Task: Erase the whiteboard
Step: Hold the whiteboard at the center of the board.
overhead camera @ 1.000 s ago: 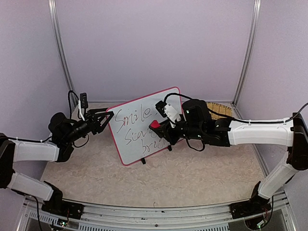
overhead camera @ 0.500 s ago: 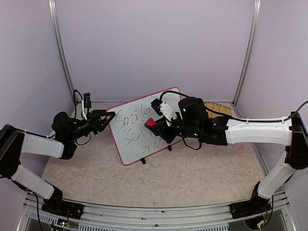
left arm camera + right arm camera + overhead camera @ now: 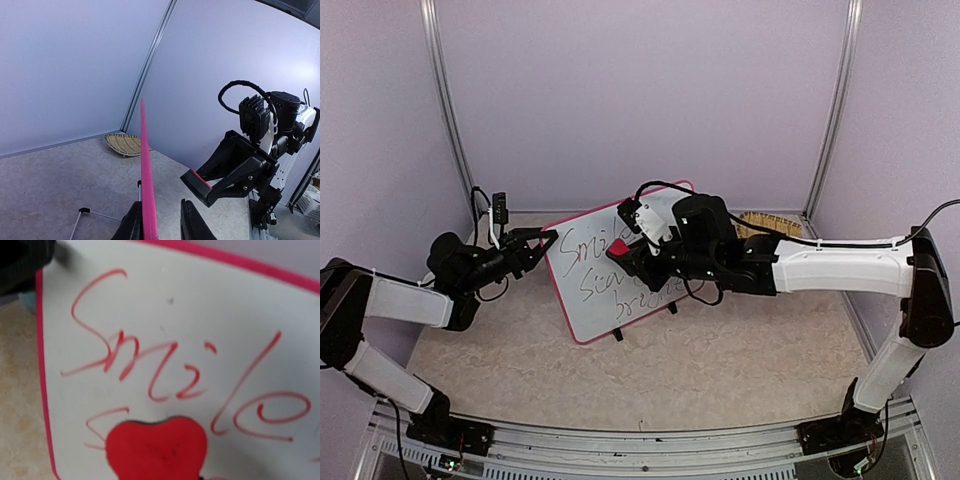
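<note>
Pinching whiteboard [image 3: 590,300]: left tool [image 3: 545,240] | pinching red eraser [image 3: 157,447]: right tool [image 3: 620,252] | beige tabletop [image 3: 670,370] | lilac walls [image 3: 640,90]

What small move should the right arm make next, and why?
Probably press the red heart eraser onto the whiteboard and wipe up across "Smile". The right tool holds it just below that unerased word, and the left tool grips the board's edge.

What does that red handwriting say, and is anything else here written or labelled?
"Smile": red marker, top line of the whiteboard.
Two lower lines on the board: partly hidden behind the heart-shaped eraser, otherwise too small to read.
No other readable text or labels.
</note>
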`<state>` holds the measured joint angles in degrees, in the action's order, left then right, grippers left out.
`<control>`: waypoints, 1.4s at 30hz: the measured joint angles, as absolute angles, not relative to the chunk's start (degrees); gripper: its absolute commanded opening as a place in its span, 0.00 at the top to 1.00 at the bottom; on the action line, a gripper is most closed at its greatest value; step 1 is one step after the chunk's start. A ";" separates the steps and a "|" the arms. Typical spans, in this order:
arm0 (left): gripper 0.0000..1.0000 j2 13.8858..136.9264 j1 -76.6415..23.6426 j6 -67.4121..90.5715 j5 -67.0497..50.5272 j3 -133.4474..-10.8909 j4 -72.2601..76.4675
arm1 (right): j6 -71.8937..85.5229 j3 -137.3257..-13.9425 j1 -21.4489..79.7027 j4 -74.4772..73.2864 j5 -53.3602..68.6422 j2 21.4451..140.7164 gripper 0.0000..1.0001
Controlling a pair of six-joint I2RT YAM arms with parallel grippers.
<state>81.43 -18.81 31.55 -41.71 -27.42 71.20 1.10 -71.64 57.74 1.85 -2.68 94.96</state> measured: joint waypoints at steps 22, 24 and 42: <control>1.00 83.00 -18.24 31.27 -40.45 -27.33 72.60 | -2.44 -82.54 64.01 4.05 -21.63 104.07 0.73; 1.00 83.15 -18.24 31.29 -40.21 -27.27 72.88 | -2.66 -82.96 64.03 4.78 -22.06 104.29 0.73; 1.00 83.44 -18.24 31.46 -38.57 -27.24 72.66 | -3.40 -90.61 65.93 7.88 -24.49 112.27 0.73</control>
<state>83.44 -18.24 31.46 -38.57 -27.24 72.66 -3.40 -90.61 65.93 7.88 -24.49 112.27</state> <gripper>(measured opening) 0.065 0.271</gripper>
